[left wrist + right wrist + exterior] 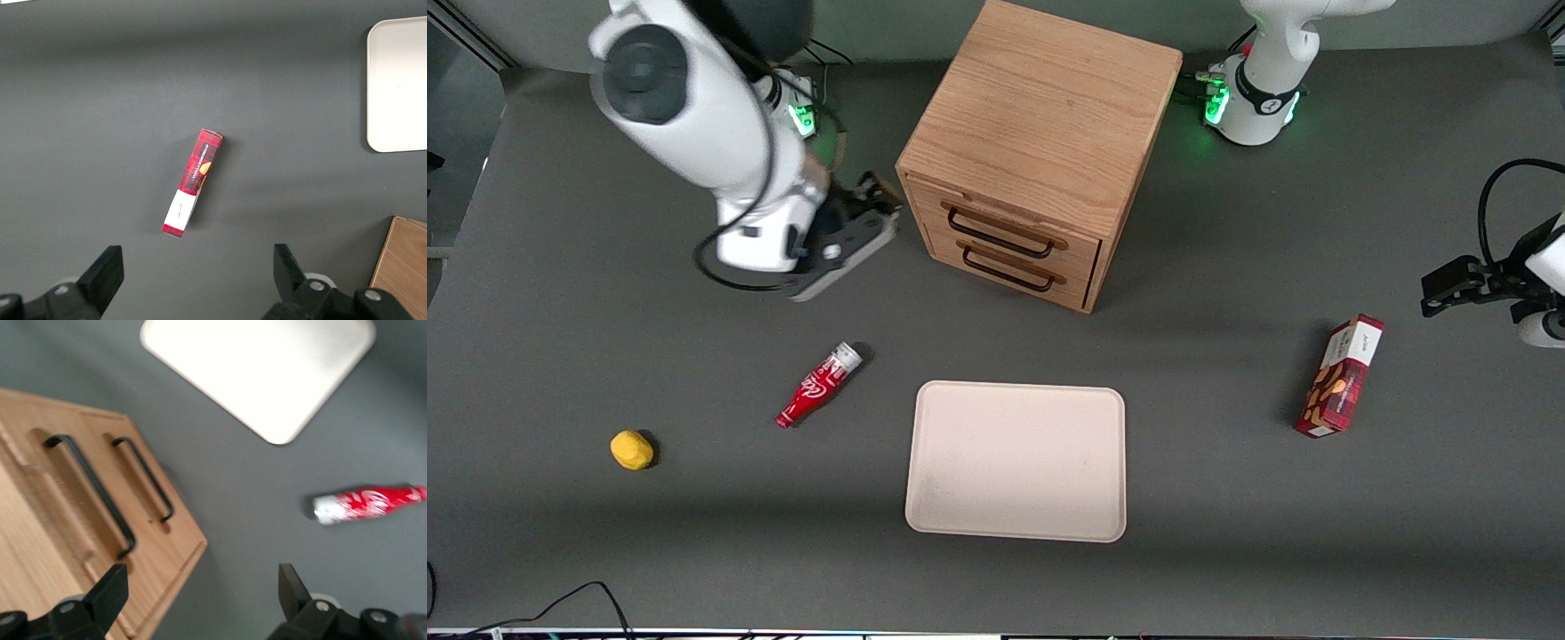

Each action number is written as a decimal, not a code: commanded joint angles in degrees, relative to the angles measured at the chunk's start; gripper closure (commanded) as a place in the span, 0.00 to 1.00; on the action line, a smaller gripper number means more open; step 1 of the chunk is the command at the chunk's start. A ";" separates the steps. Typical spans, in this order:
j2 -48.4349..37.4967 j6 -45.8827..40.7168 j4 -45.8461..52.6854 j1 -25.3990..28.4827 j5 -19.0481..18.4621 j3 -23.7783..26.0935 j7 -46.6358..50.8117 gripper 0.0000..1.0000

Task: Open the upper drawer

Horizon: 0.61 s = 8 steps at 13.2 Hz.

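The light oak cabinet (1040, 116) stands mid-table with both drawers shut. The upper drawer (1024, 224) has a thin dark wire handle (996, 234); the matching lower drawer (1023, 265) sits under it. My right gripper (876, 209) hangs high beside the cabinet, toward the working arm's end, well above the drawer fronts and apart from the handles. It is open and empty. In the right wrist view the open gripper (202, 581) faces the cabinet's lower front corner, with the upper drawer's handle (90, 493) and the lower drawer's handle (143, 477) ahead of it.
A cream tray (1016, 460) lies nearer the front camera than the cabinet. A red bottle (818, 385) lies beside the tray, and a yellow lump (631, 449) farther toward the working arm's end. A red box (1341, 377) stands toward the parked arm's end.
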 commanded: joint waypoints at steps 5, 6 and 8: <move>10.03 2.84 3.33 5.60 -4.56 4.20 -5.31 0.00; 10.65 3.80 3.24 6.22 -5.45 4.20 -5.58 0.00; 11.71 4.33 2.81 7.36 -6.59 4.20 -5.67 0.00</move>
